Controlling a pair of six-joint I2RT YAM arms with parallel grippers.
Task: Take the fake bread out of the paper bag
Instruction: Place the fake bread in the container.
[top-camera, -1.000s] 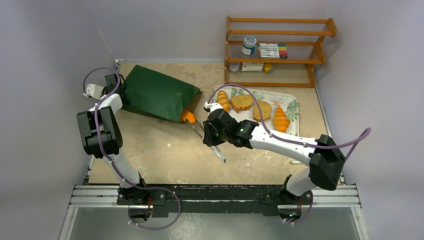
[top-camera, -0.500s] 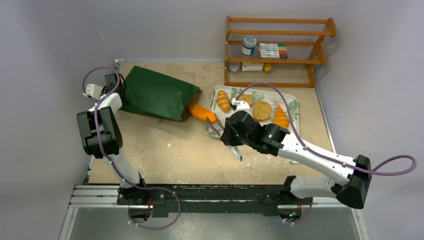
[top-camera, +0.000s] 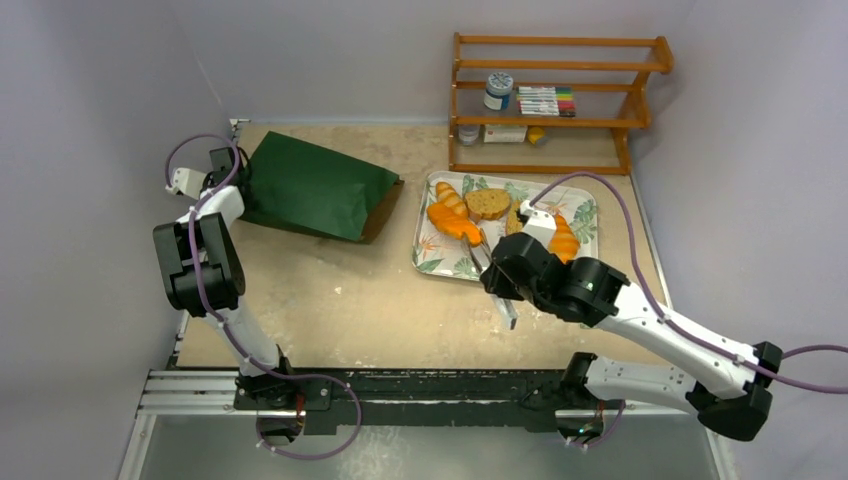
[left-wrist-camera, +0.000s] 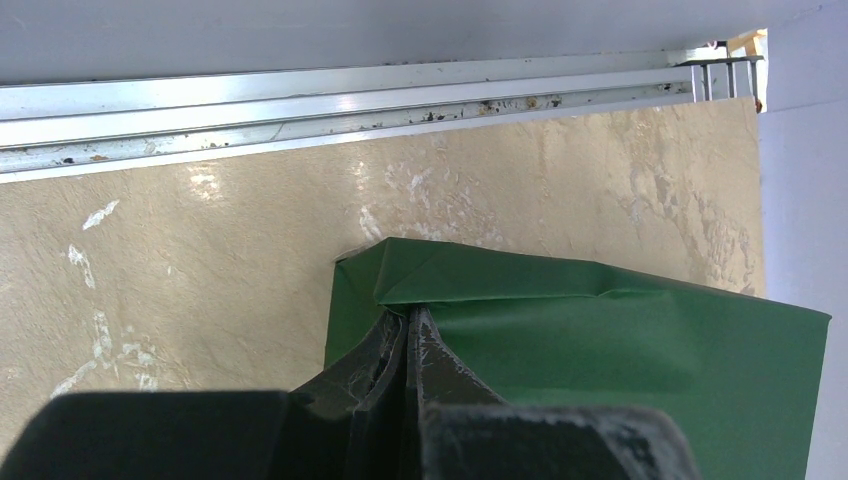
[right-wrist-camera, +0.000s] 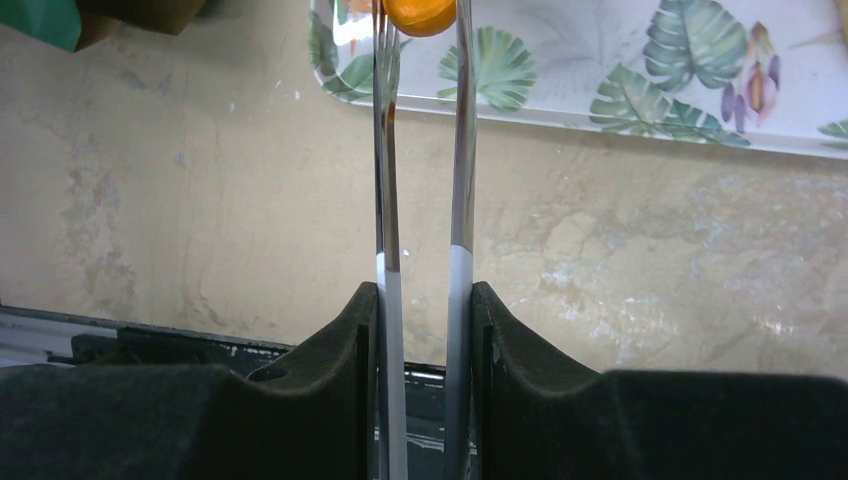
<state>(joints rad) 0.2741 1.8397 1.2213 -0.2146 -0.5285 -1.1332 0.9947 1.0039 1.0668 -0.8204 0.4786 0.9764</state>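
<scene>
squeezing slim metal tongs (right-wrist-camera: 461, 150), right claw (right-wrist-camera: 425, 300) holds orange ridged toy bread (top-camera: 452, 221) over leaf-patterned tray (top-camera: 432, 262); left claw (left-wrist-camera: 408, 335) pinches folded end of dark green paper bag (top-camera: 310, 188).

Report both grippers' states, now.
Left gripper: shut on the paper bag, at its corner.
Right gripper: shut on tongs that pinch an orange bread piece.

Dark green paper bag (top-camera: 315, 188) flat on the desk's (top-camera: 330, 300) far left, mouth rightward; orange-to-tan fake bread (top-camera: 447, 218) grouped just right.
</scene>
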